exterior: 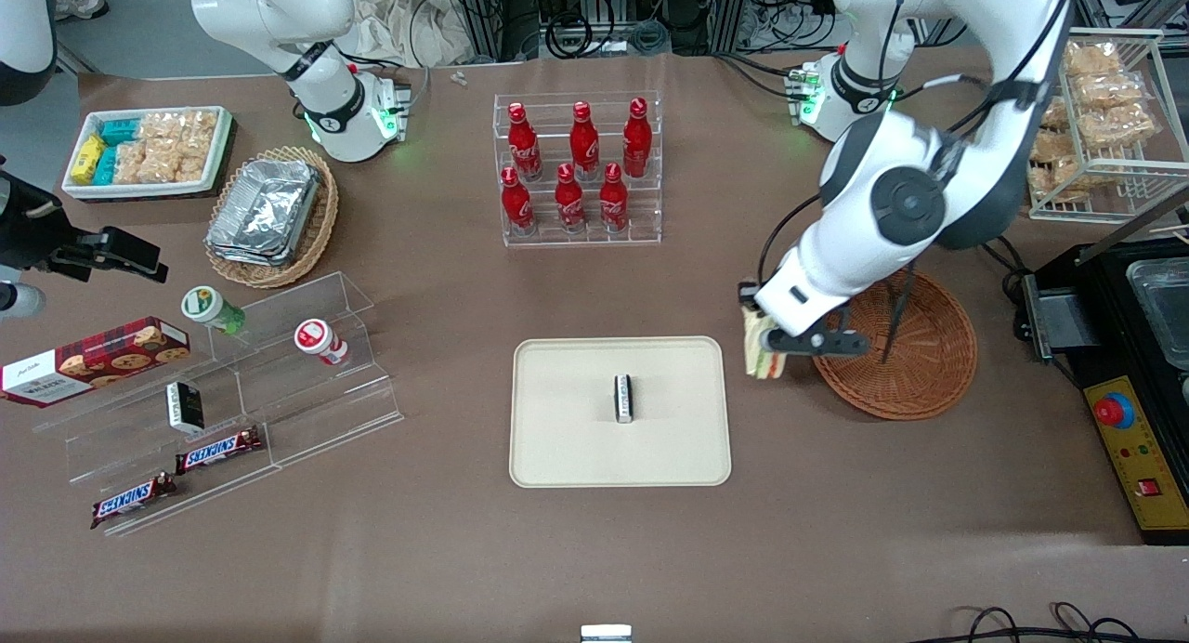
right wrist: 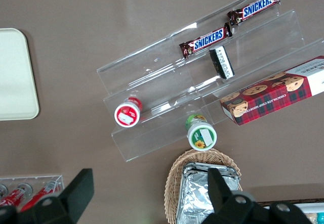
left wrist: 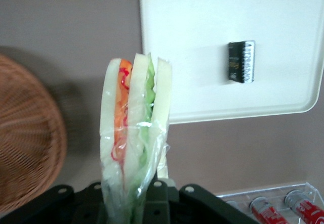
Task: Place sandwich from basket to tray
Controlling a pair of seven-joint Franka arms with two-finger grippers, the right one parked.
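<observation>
- The gripper hangs above bare table between the basket and the tray, just past the basket's rim on the tray's side.
- Its fingers are closed on the sandwich, which is clear of the basket and not yet over the tray.
- In the wrist view the sandwich stands on edge, gripped at its wrapped lower end so that the bread slices and the orange and green filling point away from the gripper. Holding it by the end keeps the wedge from being crushed across its layers, in my judgement.
- How deep the fingers bite is hard to tell, since the wrap and the gripper body hide the contact.
- The basket now looks empty, so the lift is done and the carry is under way.
- The tray already has a small dark packet near its middle; the packet leaves free surface on the edge nearest the gripper.
- The next move probably calls for a short sideways carry over that near rim, then a lowering onto the free part, short of the packet.
- The loose wrap could let the wedge tip or slip at release.
</observation>
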